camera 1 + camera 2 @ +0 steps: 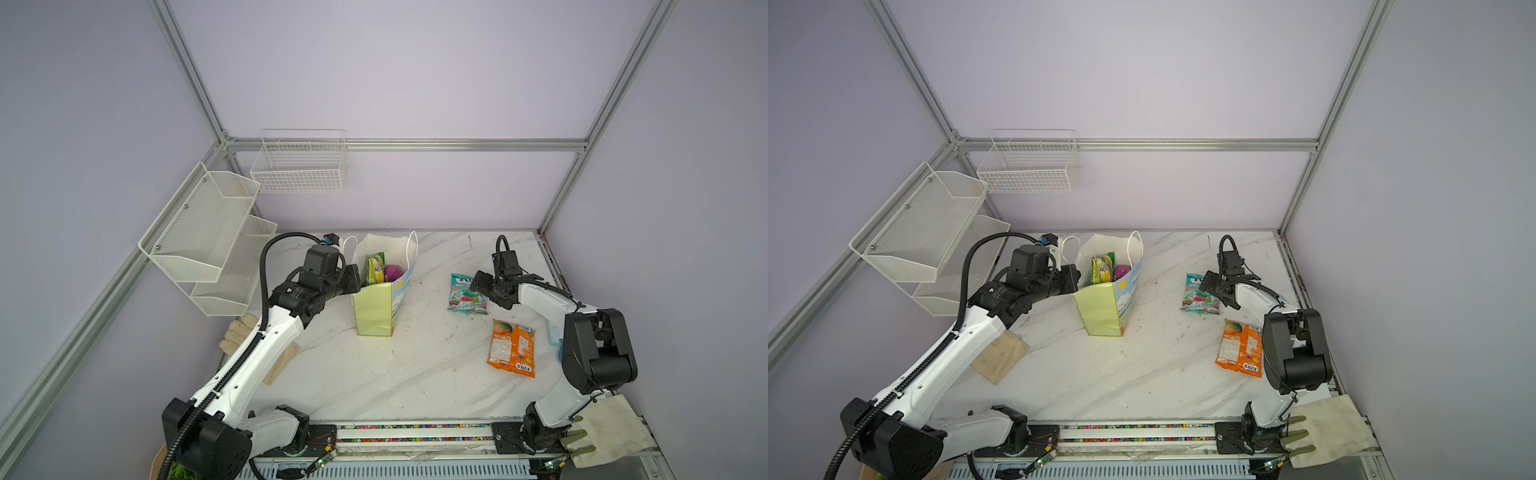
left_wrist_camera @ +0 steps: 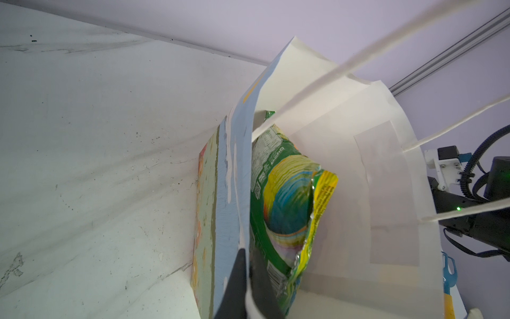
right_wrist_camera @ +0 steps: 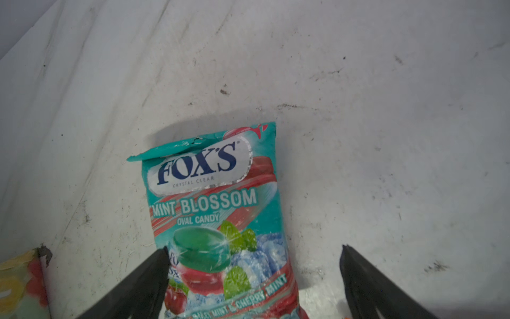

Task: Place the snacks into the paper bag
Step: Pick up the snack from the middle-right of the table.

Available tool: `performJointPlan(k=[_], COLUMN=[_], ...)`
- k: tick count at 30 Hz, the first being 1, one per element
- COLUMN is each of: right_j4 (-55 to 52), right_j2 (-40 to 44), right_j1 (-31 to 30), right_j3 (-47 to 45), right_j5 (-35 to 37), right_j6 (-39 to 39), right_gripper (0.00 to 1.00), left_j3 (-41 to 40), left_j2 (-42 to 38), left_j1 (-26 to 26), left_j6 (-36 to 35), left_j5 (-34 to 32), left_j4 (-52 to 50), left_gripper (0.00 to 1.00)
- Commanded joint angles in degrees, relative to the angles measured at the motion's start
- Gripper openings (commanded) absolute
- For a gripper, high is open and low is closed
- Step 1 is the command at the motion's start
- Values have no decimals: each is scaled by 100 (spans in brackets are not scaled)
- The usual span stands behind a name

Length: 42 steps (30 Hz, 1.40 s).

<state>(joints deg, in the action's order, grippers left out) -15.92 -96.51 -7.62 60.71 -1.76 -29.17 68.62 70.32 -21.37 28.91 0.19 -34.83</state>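
the paper bag (image 1: 376, 307) stood upright on the marble table (image 1: 374, 386), mouth open, left of centre and toward the far side in both top views; the left gripper (image 2: 246, 256) was clenched on the rim of the bag's blue printed wall, one dark finger inside the bag and one outside, the paper pinched between them; inside the bag the green packet (image 2: 287, 193) stood on edge against that wall; beside it a top view showed something purple (image 1: 393, 272), probably the purple packet, though little of it could be seen; the bag's white cord handles (image 2: 331, 86) hung loose across the left wrist view; the teal fox's packet (image 3: 215, 193) lay flat and face up on the table, well to the right of the bag; the right gripper (image 3: 255, 250) hung over this packet with its fingers spread wide, grasping nothing; one finger (image 3: 149, 276) crossed the packet's side edge, and the other stood over bare table beside it; the orange packet (image 1: 512, 347) lay flat on the table nearer the robot's base, close to the teal one but apart from it, next to the right arm's elbow; the white wire baskets (image 1: 299, 166) hung on the walls at the far left
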Motion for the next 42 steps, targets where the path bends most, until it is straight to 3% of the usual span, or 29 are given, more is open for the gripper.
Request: performJointPlan(k=[1,16,25,31,36,42], right_j4=[422,1249,1708,1861,1872,1708], right_j2=[-151,-641,-716,-747,-653,-163], right_j1=[145,226,226,226,226,226], right_j3=[-99,-438,-831,-1038,-1130,-1199], right_j5=[-465,-1318,-1685,-1680,-1595,-1531], right_j6=[84,122,-67,-167,-247,-255], right_gripper=[97,90,73,51,16,8], left_j3=[-179,-115,-94,-93,-103,-111], left_j2=[-186,-191,-180,-197,-220,-232], left_j1=[71,78,80,80,80,80], left_j6=[-61,-47,-43,-44,-52,-28], left_j5=[-97,-63,-71,-71,-97,-80], left_j4=[465,441,424,407,379,373], left_gripper=[0,0,0,0,0,0])
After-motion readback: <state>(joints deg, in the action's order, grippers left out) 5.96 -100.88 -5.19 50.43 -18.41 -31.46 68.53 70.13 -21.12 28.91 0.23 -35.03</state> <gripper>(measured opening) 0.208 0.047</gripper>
